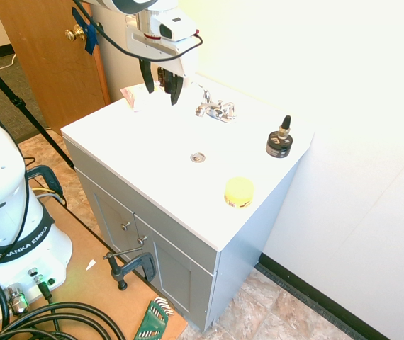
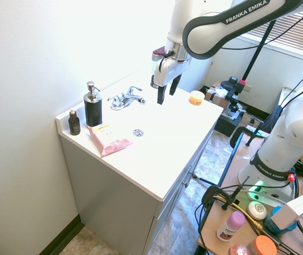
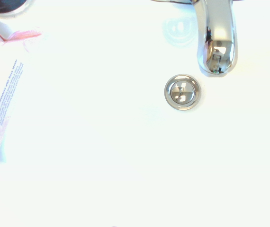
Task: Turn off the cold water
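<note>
Second exterior view: the robot's gripper is above the sink top, its two fingers wide apart. The cold water's little shiny lever is beside the spout, on the yellow tub's side.

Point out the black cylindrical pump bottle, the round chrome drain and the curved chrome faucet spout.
Black cylindrical pump bottle (image 2: 93, 111): second exterior view, on its dark body.
Round chrome drain (image 3: 182, 92): wrist view, on its central stopper.
Curved chrome faucet spout (image 3: 217, 45): wrist view, on its top surface near the tip.
</note>
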